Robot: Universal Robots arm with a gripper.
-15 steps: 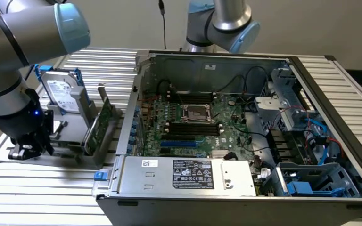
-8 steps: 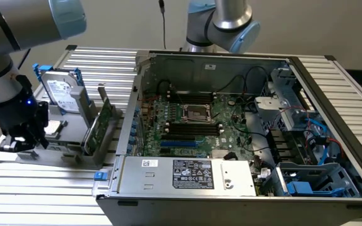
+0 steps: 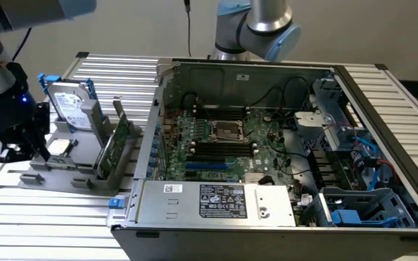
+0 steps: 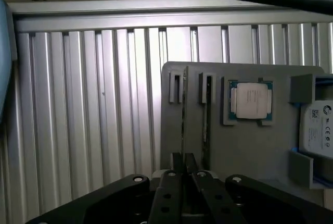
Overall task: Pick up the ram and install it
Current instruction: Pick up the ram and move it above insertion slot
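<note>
The hand [image 4: 183,162] is clamped on the upper edge of the ram [image 4: 183,109]. The ram hangs just above the grey tray [image 4: 250,156], at 9 o'clock from the computer case [image 3: 252,76]. It looks light, stiff and fragile, so it is best held by its bare edges.

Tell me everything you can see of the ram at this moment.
The ram shows edge-on in the wrist view: a thin, straight strip, faces and chips hidden. It hangs above the outer of two narrow slots in the grey holder. The pincer is shut on its near end, a finger on each side. It looks lifted, not seated.
</note>
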